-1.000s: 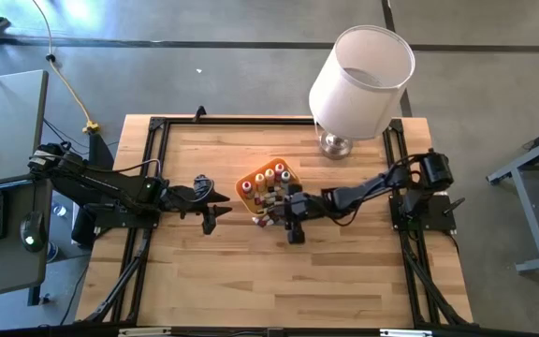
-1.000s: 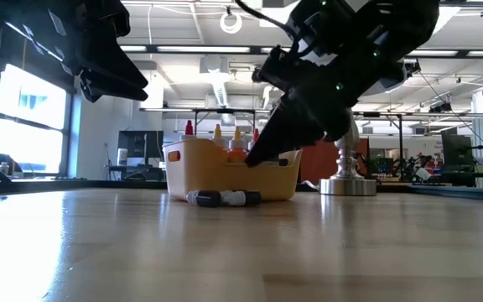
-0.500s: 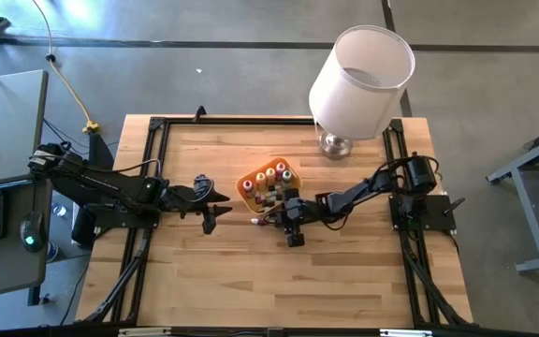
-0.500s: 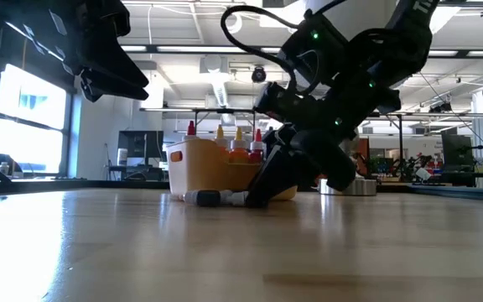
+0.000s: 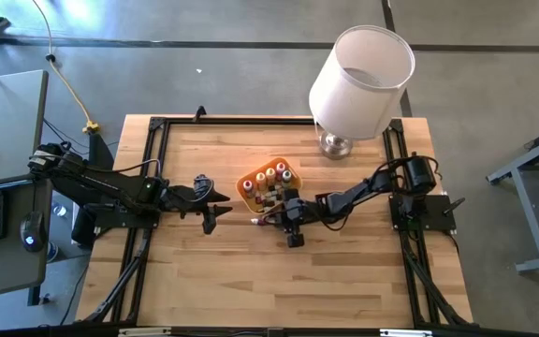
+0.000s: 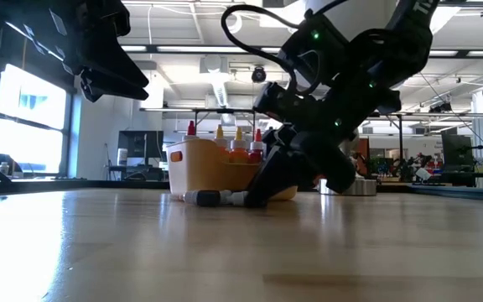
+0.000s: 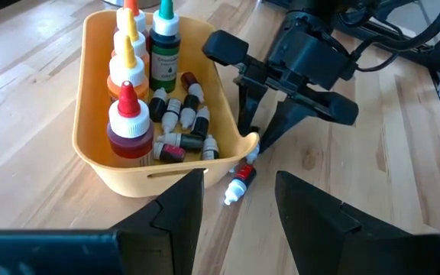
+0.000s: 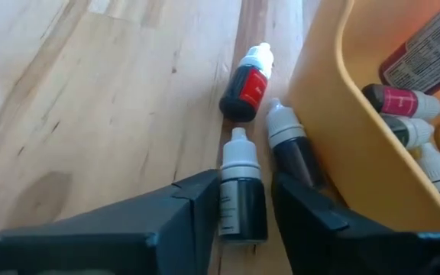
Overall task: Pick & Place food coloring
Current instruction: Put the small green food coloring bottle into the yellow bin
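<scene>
Three small food coloring vials lie on the wooden table point(image 5: 251, 281) just outside the orange tray point(image 7: 90, 164): a dark vial point(image 8: 243, 200) with a white cap sits between the right gripper's point(image 8: 244, 205) two fingers, a red-labelled vial point(image 8: 247, 88) lies just ahead of it, and another dark vial point(image 8: 290, 149) lies against the tray wall. The right gripper's fingers stand on either side of the dark vial, close to it, but whether they clamp it cannot be told. Inside the tray, taller dropper bottles point(image 7: 128, 122) with red, yellow and green tops stand upright along one side, and more small vials point(image 7: 180, 126) lie loose on its floor. The left gripper point(image 7: 239, 202) hovers apart from the tray, its fingers spread and empty. A white lamp point(image 5: 361, 70) stands at the table's far edge.
</scene>
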Available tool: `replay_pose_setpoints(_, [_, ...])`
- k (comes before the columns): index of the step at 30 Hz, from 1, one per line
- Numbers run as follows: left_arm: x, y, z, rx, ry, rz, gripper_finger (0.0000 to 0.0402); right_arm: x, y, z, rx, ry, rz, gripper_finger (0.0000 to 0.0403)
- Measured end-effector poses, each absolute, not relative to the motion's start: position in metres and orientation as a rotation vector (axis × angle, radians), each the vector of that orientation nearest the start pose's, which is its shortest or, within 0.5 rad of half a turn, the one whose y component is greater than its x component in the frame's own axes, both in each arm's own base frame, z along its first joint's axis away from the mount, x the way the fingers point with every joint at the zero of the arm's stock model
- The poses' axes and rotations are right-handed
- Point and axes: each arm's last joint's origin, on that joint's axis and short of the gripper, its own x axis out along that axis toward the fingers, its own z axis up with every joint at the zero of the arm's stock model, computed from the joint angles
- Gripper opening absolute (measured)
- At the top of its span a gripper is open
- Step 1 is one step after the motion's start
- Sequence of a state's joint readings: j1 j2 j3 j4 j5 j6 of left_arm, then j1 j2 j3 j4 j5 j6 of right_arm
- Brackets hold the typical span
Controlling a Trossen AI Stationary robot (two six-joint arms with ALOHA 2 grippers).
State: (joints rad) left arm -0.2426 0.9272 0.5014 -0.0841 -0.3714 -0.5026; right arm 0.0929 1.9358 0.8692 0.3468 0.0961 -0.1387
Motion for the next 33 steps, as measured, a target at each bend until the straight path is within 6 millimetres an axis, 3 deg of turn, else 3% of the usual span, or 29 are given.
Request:
replay_pose_setpoints(8, [0.189,-0.036,0.222,-0.338,0.441,0.244,0.0161,0.358,0.030,0.105,-0.198,0.680,0.035,0.0075])
replay_pose_setpoints(14, [0.189,-0.036,0.222,-0.338,0.440,0.243,0.0161,0.357,0.029,0.138,-0.170,0.574,-0.002,0.0082])
replay_pose_setpoints(18, [0.189,-0.036,0.223,-0.340,0.430,0.246,0.0161,0.355,0.023,0.154,-0.225,0.529,-0.209,0.0082])
replay_pose_setpoints(22, [0.190,-0.035,0.224,-0.334,0.412,0.277,0.0161,0.353,0.008,0.153,-0.243,0.562,-0.368,0.0080])
replay_pose_setpoints(28, [0.190,-0.035,0.224,-0.331,0.409,0.289,0.0161,0.353,-0.005,0.149,-0.143,0.585,-0.297,0.0091])
replay_pose_setpoints(33, [0.190,-0.035,0.224,-0.331,0.409,0.290,0.0161,0.353,-0.001,0.150,-0.184,0.588,-0.273,0.0117])
